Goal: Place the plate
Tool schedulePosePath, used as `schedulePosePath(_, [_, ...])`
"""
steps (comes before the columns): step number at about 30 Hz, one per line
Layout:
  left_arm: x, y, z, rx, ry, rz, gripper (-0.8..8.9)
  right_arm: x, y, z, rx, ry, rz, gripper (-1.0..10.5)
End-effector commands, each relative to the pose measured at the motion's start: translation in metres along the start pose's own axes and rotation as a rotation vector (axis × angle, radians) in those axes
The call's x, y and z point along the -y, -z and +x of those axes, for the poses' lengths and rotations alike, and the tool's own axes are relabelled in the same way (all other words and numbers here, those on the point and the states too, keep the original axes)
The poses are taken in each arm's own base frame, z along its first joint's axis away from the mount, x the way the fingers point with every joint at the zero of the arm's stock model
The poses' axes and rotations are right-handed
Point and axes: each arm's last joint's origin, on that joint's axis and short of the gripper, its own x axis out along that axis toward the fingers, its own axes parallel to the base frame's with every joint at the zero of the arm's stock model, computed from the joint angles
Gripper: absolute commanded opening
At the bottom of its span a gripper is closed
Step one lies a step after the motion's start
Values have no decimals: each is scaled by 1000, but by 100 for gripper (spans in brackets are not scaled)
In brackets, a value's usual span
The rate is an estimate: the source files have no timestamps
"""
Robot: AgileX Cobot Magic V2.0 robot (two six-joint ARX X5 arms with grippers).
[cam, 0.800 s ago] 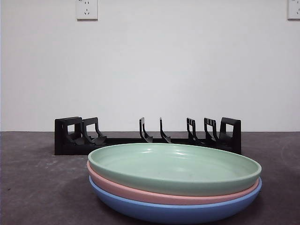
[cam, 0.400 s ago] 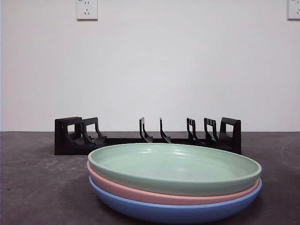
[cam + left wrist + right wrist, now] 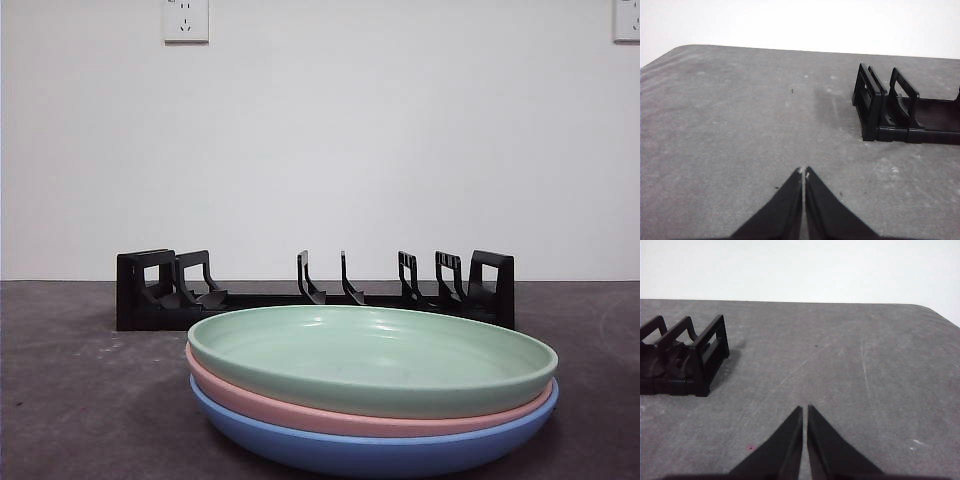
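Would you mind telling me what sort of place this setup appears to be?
Probably a robot test bench, not a kitchen: a bare grey table, a plain white wall with sockets, and only a black dish rack behind stacked plates.

We see three shallow plates stacked near the front of the grey table: a green plate on top, a pink plate beneath it, a blue plate at the bottom. All lie flat, rims up. Behind them stands the black rack, its slots unfilled.
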Motion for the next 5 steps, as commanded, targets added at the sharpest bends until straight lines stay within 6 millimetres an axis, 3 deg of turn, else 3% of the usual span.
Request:
schedulePosePath(1, [-1, 7, 2, -22, -6, 1, 6, 0, 0, 0, 10, 5, -4, 15])
schedulePosePath(5, [-1, 7, 2, -22, -6, 2, 6, 0, 0, 0, 10, 5, -4, 15])
